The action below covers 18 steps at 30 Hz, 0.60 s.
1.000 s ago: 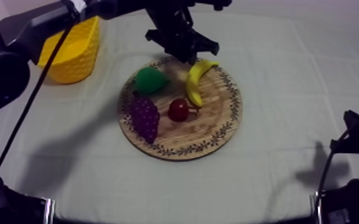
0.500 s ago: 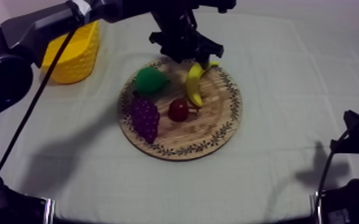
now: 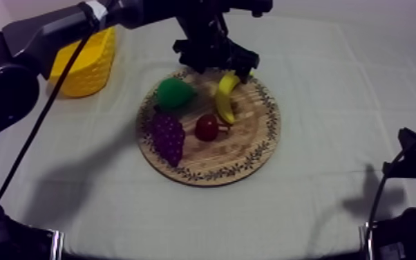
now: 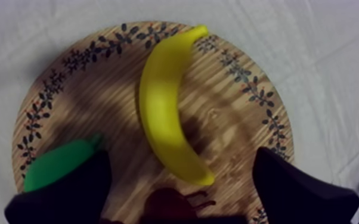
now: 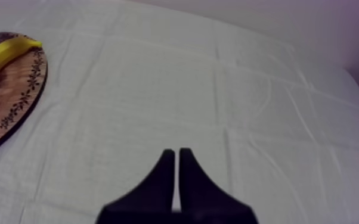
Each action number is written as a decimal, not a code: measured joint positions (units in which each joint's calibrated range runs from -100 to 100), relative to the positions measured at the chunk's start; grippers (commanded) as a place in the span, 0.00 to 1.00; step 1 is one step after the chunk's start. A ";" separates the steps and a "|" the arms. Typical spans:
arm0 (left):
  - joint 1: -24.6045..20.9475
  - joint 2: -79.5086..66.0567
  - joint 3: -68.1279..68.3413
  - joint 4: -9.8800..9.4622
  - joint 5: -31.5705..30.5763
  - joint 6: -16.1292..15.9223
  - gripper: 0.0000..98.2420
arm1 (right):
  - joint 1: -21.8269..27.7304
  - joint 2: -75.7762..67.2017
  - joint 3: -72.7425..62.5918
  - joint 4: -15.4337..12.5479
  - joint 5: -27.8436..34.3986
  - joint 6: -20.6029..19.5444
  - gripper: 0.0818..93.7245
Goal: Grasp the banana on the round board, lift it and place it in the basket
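Observation:
The yellow banana (image 3: 224,98) lies on the round wooden board (image 3: 252,149), at its far right part, apart from the other fruit. My left gripper (image 3: 220,66) hangs over the banana's far end, open. From the left wrist the banana (image 4: 164,113) lies lengthwise on the board (image 4: 235,119), between my left gripper's (image 4: 180,156) widely spread fingers (image 4: 289,187), which do not touch it. The yellow basket (image 3: 83,59) stands at the far left. My right gripper (image 5: 176,156) is shut on nothing, over bare cloth at the right; beyond it lie the banana (image 5: 0,56) and the board (image 5: 15,101).
A green pear (image 3: 175,92), a purple bunch of grapes (image 3: 168,135) and a small red fruit (image 3: 206,127) share the board to the banana's left. The pear (image 4: 59,167) lies by one left finger. My right arm (image 3: 414,173) rests low at the right edge.
My left gripper has opened from nearly shut to wide apart and shifted slightly right, over the banana's far tip. The fruit and the right arm have not moved.

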 measured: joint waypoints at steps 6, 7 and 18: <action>0.01 2.34 -1.85 0.23 0.78 -0.04 0.91 | 0.00 0.00 0.00 0.00 -0.06 0.00 0.00; 0.01 2.80 -2.34 0.38 1.04 -0.04 0.91 | 0.00 0.00 0.00 0.00 -0.06 0.00 0.00; 0.05 8.98 -7.09 1.09 2.34 -0.37 0.90 | 0.00 0.00 0.00 0.00 -0.06 0.00 0.00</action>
